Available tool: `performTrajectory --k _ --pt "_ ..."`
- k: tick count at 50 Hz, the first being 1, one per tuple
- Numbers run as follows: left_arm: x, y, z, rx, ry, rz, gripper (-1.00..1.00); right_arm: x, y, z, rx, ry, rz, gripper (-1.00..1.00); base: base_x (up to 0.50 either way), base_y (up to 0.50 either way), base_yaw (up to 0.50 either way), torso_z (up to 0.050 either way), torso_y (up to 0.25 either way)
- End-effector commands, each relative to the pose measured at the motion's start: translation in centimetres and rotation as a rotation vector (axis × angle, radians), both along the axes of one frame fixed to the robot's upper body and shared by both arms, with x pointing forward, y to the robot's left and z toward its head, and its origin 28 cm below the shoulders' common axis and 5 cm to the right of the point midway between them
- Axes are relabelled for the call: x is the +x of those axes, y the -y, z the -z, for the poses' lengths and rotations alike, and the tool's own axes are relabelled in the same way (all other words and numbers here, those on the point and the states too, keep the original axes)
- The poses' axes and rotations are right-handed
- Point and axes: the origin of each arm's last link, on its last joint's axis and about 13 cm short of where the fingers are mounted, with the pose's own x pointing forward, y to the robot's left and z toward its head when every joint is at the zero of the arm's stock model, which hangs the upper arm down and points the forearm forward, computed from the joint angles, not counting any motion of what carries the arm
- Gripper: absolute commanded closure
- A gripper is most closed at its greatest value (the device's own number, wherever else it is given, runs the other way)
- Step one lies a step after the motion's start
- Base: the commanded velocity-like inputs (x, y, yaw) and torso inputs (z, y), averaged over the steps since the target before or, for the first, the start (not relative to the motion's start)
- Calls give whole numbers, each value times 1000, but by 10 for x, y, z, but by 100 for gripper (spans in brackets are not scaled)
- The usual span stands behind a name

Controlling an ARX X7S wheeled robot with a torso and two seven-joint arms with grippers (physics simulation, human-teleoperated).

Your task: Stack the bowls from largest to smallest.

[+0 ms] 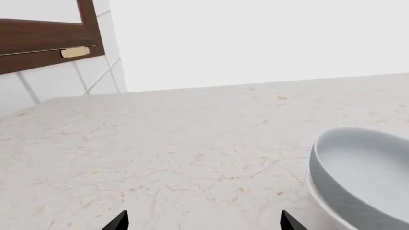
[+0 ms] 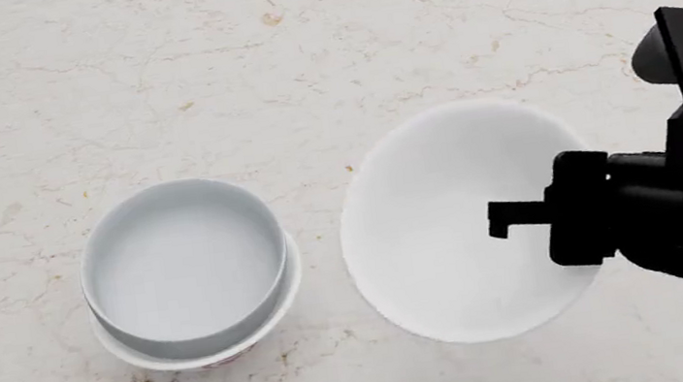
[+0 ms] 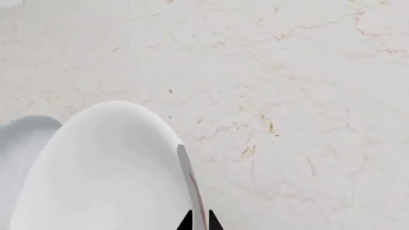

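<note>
A pale grey straight-sided bowl [image 2: 181, 264] sits nested inside a white bowl [image 2: 281, 308] on the marble counter, left of centre. My right gripper [image 2: 502, 220] is shut on the rim of another white bowl [image 2: 430, 219], just right of the stack. In the right wrist view the fingertips [image 3: 198, 221] pinch that rim, which shows a pink streak [image 3: 193, 187]. The held bowl [image 3: 108, 177] looks tilted, and the grey bowl [image 3: 19, 143] shows beyond it. My left gripper [image 1: 204, 223] is open and empty over bare counter. The stack [image 1: 364, 177] lies beside it. It is out of the head view.
The marble counter [image 2: 298, 50] spreads all round the bowls. In the left wrist view a tiled wall [image 1: 96, 76] and a dark wood cabinet with a pale handle [image 1: 75, 52] stand at the counter's far corner.
</note>
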Motion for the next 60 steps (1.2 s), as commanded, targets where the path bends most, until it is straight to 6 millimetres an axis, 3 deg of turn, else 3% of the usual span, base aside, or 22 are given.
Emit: performTrajectory --k 1,10,15,31,39,60 --pt "-2 -3 0 -4 0 -9 -100 30 -29 -41 59 61 -91 100 0 0 0 0 0" --pt "0 -2 2 -7 -3 -5 -100 59 -54 -76 143 75 -158 100 0 0 0 0 0" --pt "6 1 3 -9 -5 -10 -100 71 -68 -82 170 62 -204 100 0 0 0 0 0" --pt "-1 -5 3 -13 -3 -11 -100 86 -115 -65 221 -12 -333 100 0 0 0 0 0" --pt "1 -5 3 -17 -3 -17 -100 89 -132 -35 236 -87 -356 100 0 0 0 0 0" --pt "3 -5 2 -21 -1 -23 -100 90 -136 0 218 -143 -340 100 0 0 0 0 0"
